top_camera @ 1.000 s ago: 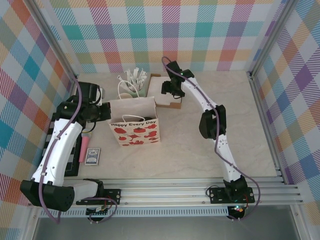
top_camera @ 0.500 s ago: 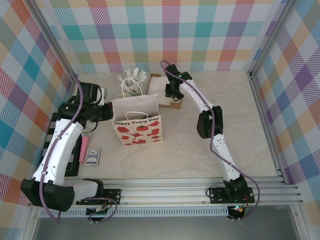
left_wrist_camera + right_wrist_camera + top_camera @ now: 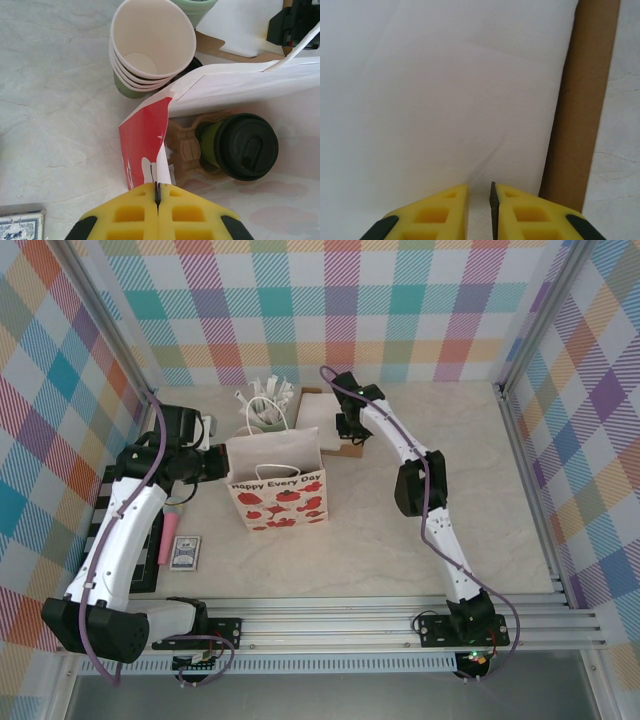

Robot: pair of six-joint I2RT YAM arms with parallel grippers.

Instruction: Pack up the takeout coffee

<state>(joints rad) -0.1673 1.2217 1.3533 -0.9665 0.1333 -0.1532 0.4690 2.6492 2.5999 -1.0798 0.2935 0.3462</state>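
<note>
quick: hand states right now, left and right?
Left hand: closed, pinching the edge of the bag.
Right hand: nearly closed over a white sheet; cannot tell if it grips it.

The paper bag (image 3: 277, 483) can be entered from above, though part of its floor is taken by the takeout coffee (image 3: 245, 146) and carrier (image 3: 186, 150). Stacked cups (image 3: 150, 47) are set just beside its corner; bare worktop (image 3: 480, 490) is left rightward.

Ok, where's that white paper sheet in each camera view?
Top external: white sheet at centre back, behind the gift bag.
Left wrist: white sheet at top right.
Right wrist: white sheet across left and centre.
Shared landmark: brown board under the sheet.
</note>
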